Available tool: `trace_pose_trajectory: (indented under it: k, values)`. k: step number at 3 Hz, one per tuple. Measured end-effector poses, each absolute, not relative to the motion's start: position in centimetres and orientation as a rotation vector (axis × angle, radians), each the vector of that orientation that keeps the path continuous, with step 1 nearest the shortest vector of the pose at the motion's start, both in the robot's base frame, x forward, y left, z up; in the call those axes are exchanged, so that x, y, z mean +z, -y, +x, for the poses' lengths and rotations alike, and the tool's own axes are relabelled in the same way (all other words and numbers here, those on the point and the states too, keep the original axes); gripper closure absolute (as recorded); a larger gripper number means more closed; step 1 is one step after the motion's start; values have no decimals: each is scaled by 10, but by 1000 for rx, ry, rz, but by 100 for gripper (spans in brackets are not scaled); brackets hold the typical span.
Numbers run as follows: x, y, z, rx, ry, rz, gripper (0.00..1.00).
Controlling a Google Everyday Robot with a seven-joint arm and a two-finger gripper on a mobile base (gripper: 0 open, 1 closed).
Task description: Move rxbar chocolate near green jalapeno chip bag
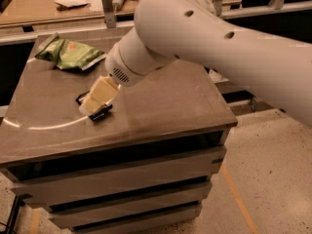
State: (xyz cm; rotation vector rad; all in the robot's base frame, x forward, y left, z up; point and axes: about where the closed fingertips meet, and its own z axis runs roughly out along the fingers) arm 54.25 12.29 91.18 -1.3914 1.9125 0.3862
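Note:
The rxbar chocolate (101,114) is a small black wrapper lying flat on the left middle of the grey table (165,106). Only its ends show, one below the gripper and one to the gripper's left. My cream-coloured gripper (90,109) is right over the bar, still well above it. The green jalapeno chip bag (68,54) lies crinkled at the table's back left corner, well apart from the bar. My large white arm crosses the view from the upper right.
A thin white arc (48,126) runs across the tabletop's front left. A cluttered workbench (73,4) stands behind the table. The table has drawer-like tiers below its front edge. Speckled floor with an orange line (236,199) lies to the right.

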Motion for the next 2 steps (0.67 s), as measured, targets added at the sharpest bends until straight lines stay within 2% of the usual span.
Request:
trace_pose_trajectory:
  k: [2]
  values:
    - [892,-160,541,480,-1866,-1455,0]
